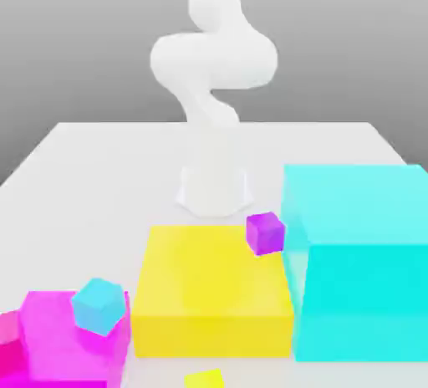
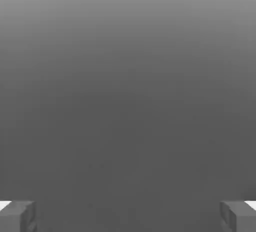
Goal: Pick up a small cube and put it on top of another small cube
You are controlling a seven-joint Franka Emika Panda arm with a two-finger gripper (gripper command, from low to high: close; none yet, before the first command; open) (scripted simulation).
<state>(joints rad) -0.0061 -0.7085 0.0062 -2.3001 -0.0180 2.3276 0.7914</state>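
The small bright yellow cube [image 1: 205, 379] lies at the near edge of the table, just in front of the large yellow block, cut off by the exterior view's lower border. The small light-blue cube [image 1: 99, 304] rests tilted on a magenta block [image 1: 58, 340] at the exterior view's left. In the hand view my gripper [image 2: 128, 216] is open: its two grey fingertips [image 2: 19, 216] stand far apart with nothing between them, and only a plain grey backdrop lies beyond. The white arm [image 1: 213, 60] rises from its base at the back and leaves the picture upward.
A large flat yellow block [image 1: 209, 290] fills the middle front, with a small purple cube [image 1: 266, 232] at its far right corner. A huge cyan block [image 1: 359, 261] stands at the exterior view's right. The arm's base [image 1: 214, 187] sits behind the yellow block on the white table [image 1: 100, 160].
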